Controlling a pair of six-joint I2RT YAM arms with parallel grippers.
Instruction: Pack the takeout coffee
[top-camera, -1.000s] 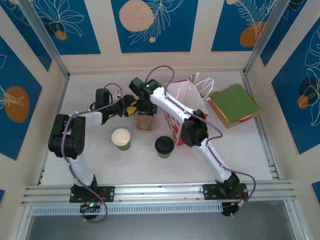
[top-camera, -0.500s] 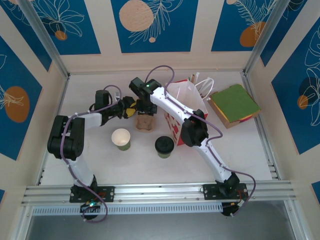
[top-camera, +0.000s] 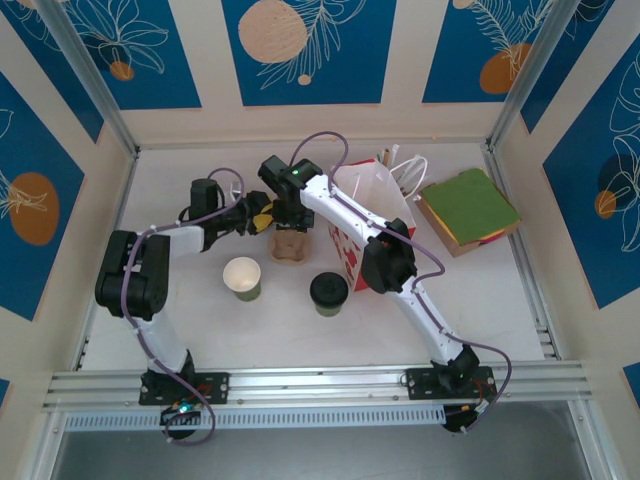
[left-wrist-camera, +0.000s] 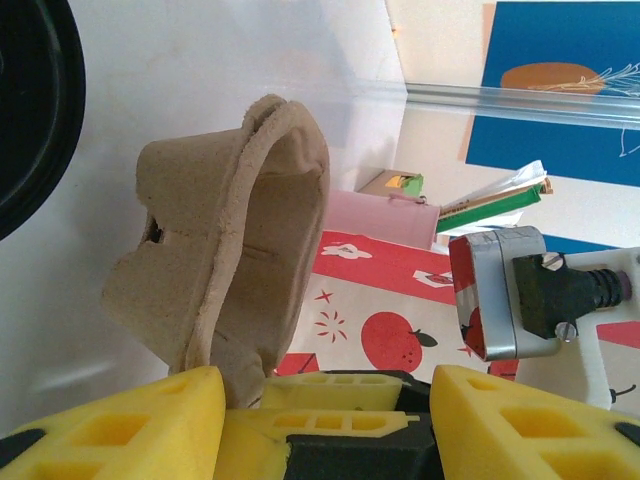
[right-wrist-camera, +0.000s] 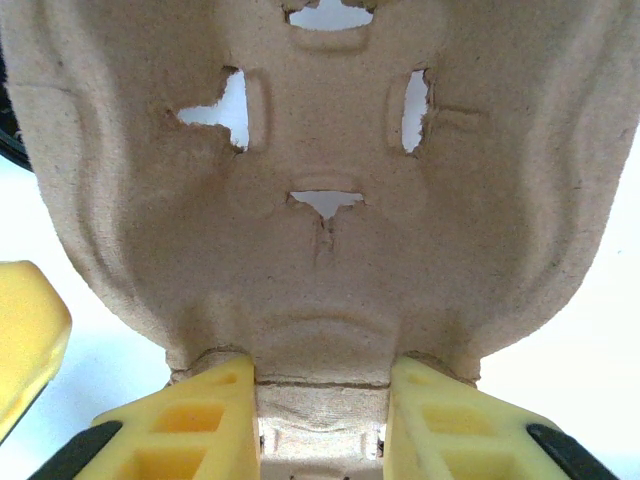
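The takeout coffee (top-camera: 328, 292), a short green cup with a black lid, stands on the table in front of the red-and-white bag (top-camera: 375, 228). Behind it sits a brown pulp cup carrier (top-camera: 291, 243). My right gripper (top-camera: 288, 222) reaches over from the bag side and is shut on the carrier's rim, as the right wrist view shows with the carrier (right-wrist-camera: 320, 180) pinched at the gripper (right-wrist-camera: 322, 420). My left gripper (top-camera: 258, 214) is at the carrier's left, half open. In the left wrist view the carrier (left-wrist-camera: 220, 230) rests against the left of this gripper (left-wrist-camera: 325, 420).
A lidless green cup (top-camera: 243, 278) with a cream inside stands left of the coffee. A green-topped cardboard stack (top-camera: 467, 210) lies at the back right. The bag (left-wrist-camera: 400, 300) stands open-topped just right of the carrier, and the white table (top-camera: 200, 330) is bare in front.
The left arm has shifted very slightly; both grippers and the carrier stay where they were.
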